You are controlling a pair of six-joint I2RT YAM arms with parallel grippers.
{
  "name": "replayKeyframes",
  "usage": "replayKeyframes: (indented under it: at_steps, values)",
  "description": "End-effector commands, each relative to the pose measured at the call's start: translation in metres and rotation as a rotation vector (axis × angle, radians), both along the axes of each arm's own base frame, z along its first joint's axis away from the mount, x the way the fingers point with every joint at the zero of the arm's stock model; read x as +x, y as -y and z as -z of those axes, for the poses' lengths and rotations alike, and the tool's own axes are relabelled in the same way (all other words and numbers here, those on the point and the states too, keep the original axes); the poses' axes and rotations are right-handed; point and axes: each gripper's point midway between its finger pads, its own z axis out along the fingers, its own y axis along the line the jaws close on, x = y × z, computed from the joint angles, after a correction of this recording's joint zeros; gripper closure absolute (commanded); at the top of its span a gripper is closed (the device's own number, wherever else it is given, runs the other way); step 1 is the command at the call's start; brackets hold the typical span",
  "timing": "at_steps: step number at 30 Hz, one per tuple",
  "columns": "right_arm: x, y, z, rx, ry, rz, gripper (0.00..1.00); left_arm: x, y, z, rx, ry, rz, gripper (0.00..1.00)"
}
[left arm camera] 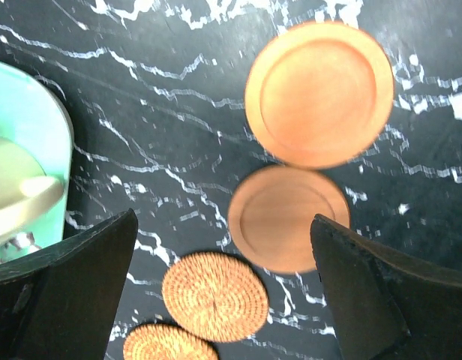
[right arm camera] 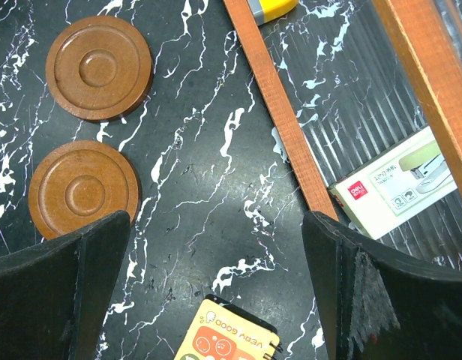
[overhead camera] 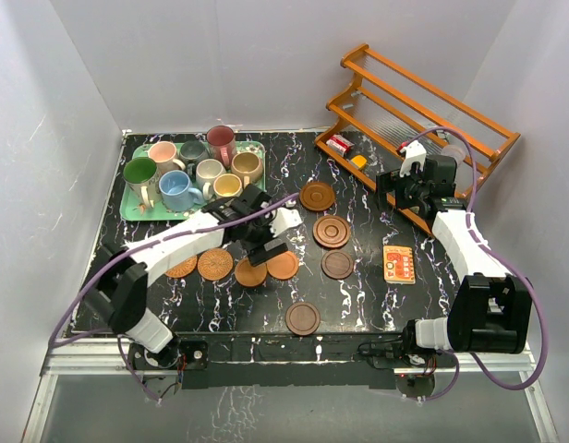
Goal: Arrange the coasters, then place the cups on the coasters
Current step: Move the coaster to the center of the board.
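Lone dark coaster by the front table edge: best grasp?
Pinch the dark coaster across its rim, coming straight down from above. It lies flat on the table, round, with bare space all round, so any diameter is free to straddle.

Eight handled mugs (overhead camera: 180, 189) stand upright, bunched on a green tray (overhead camera: 134, 216) back-left; four orange-tan coasters (overhead camera: 215, 264) lie flat in a row mid-tabletop (overhead camera: 377, 305), with four dark grooved wooden coasters (overhead camera: 331, 231) scattered to their right.

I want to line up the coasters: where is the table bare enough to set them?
Bare marble lies between the tray and the rack, and along the near edge either side of the lone wood coaster. Crowded mid-table, around the left gripper and woven coasters.
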Motion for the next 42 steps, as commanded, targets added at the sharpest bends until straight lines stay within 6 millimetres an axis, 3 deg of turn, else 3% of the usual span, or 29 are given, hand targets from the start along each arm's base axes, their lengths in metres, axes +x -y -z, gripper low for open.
replayKeyframes:
  at_steps: [1, 5, 10, 22, 30, 42]
  values:
    - [0.013, 0.001, -0.026, 0.003, 0.075, -0.007, 0.02, -0.031, -0.024, -0.001, 0.017, -0.043, 0.085, 0.01]
    - [0.013, 0.000, -0.028, 0.004, 0.080, -0.008, 0.02, -0.048, -0.034, 0.012, 0.029, -0.065, 0.151, 0.01]
    - [0.012, 0.000, -0.031, 0.006, 0.086, -0.007, 0.02, -0.057, -0.030, 0.024, -0.001, -0.087, 0.202, 0.01]
    - [0.012, 0.003, -0.030, 0.001, 0.086, 0.003, 0.02, -0.046, -0.034, 0.054, 0.066, -0.048, 0.235, 0.01]
    - [0.013, 0.004, -0.028, -0.003, 0.081, 0.005, 0.02, -0.044, -0.037, 0.063, 0.077, -0.040, 0.215, 0.01]
    - [0.013, 0.004, -0.026, -0.004, 0.076, 0.005, 0.02, -0.024, -0.049, 0.065, 0.116, -0.007, 0.135, 0.01]
